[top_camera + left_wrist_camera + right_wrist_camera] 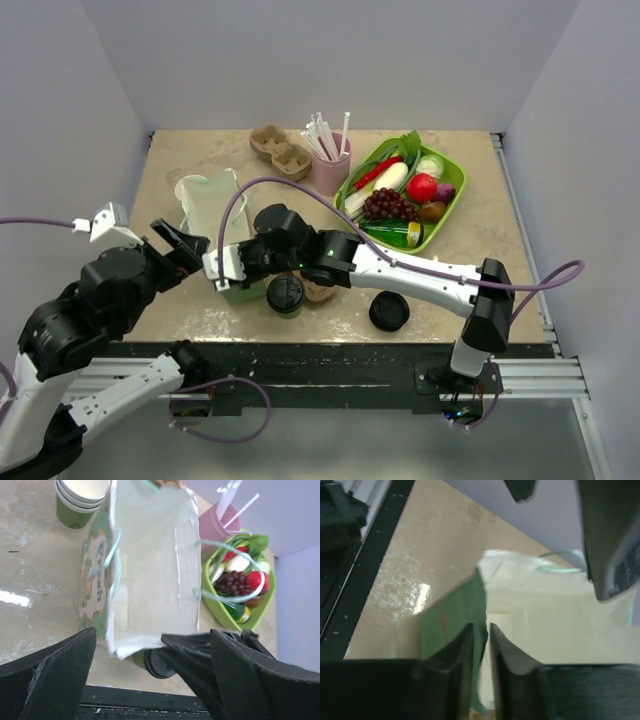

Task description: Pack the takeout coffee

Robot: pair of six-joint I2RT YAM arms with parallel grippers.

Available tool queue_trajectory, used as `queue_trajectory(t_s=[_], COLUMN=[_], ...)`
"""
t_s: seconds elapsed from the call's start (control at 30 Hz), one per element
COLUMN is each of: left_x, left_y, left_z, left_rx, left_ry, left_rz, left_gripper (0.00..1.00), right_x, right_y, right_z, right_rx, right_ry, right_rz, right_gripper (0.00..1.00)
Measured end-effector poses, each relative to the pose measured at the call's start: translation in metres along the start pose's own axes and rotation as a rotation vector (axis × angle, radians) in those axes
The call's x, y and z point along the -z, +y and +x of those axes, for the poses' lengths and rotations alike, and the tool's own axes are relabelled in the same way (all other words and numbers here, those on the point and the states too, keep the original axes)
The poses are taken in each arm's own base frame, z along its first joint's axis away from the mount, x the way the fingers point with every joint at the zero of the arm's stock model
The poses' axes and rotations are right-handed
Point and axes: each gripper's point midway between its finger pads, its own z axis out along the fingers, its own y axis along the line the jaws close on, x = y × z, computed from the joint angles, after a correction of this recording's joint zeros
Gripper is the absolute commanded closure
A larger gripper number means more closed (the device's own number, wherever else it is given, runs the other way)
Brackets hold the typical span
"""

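Right at the near edge of the tan tabletop, about midway along it, stands the takeout coffee. It is a small green-sided paper cup under a round black plastic lid, upright, with a loose black lid to its right. The right gripper reaches across above the cup, its fingers slightly apart and opening at the near rim of the white-and-green paper carrier bag, whose mouth gapes. The left gripper hangs at the bag's left side, fingers spread wide and holding nothing. As I see it, the cup sits just right of the bag's near corner. From the free left gripper it lies rightward, past the near rim; the right arm is nearer. Further back is a stack of lidless paper cups, then a green plastic tray of toy fruit toward the far right corner. A pink cup of white straws and brown cardboard cup carriers sit by the far edge.
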Motion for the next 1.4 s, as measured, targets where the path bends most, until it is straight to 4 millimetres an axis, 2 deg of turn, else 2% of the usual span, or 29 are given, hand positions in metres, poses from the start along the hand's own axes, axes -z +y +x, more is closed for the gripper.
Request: queue_trajectory(t_s=[0.07, 0.1, 0.27, 0.4, 0.43, 0.57, 0.63, 0.7, 0.77, 0.87, 1.0, 1.1, 1.2, 1.23, 1.4], left_x=[-0.009, -0.013, -0.020, -0.013, -0.012, -0.019, -0.027, -0.037, -0.045, -0.052, -0.057, -0.057, -0.062, -0.065, -0.073], left_y=[0.005, 0.005, 0.015, 0.025, 0.027, 0.030, 0.029, 0.028, 0.031, 0.035, 0.040, 0.041, 0.040, 0.040, 0.046], left_z=[0.005, 0.007, 0.009, 0.002, 0.001, 0.006, 0.010, 0.015, 0.020, 0.023, 0.024, 0.024, 0.030, 0.032, 0.038], left_rx=[-0.034, -0.037, -0.019, 0.026, 0.036, 0.035, 0.021, 0.004, -0.020, -0.031, -0.016, 0.009, 0.009, 0.007, -0.004], left_ry=[0.012, 0.022, 0.009, -0.036, -0.046, -0.064, -0.061, -0.056, -0.057, -0.071, -0.103, -0.123, -0.119, -0.115, -0.115], left_rz=[-0.065, -0.079, -0.164, -0.180, -0.176, -0.174, -0.192, -0.216, -0.248, -0.281, -0.278, -0.256, -0.245, -0.248, -0.299], left_gripper=[0.00, 0.00, 0.00, 0.00, 0.00, 0.00, 0.01, 0.01, 0.10, 0.18, 0.18, 0.19, 0.22, 0.23, 0.29], right_x=[0.002, 0.002, 0.007, 0.025, 0.031, 0.058, 0.073, 0.089, 0.105, 0.130, 0.165, 0.179, 0.176, 0.171, 0.138], right_y=[0.015, 0.018, 0.020, 0.007, 0.002, -0.018, -0.028, -0.035, -0.037, -0.036, -0.025, -0.019, -0.007, -0.001, 0.032], right_z=[-0.003, -0.006, -0.010, -0.026, -0.033, -0.053, -0.055, -0.047, -0.031, 0.006, 0.083, 0.134, 0.174, 0.183, 0.230], right_rx=[0.000, -0.004, -0.095, -0.219, -0.255, -0.386, -0.451, -0.524, -0.607, -0.740, -0.908, -0.996, -1.043, -1.049, -1.091], right_ry=[0.004, 0.001, -0.003, -0.032, -0.047, -0.095, -0.102, -0.086, -0.058, -0.010, 0.088, 0.180, 0.286, 0.321, 0.491], right_rz=[-0.034, -0.040, -0.024, 0.049, 0.072, 0.178, 0.254, 0.338, 0.414, 0.525, 0.662, 0.739, 0.757, 0.747, 0.660], right_gripper=[0.51, 0.44, 0.28, 0.20, 0.14, 0.09, 0.07, 0.08, 0.08, 0.09, 0.12, 0.13, 0.16, 0.20, 0.21])
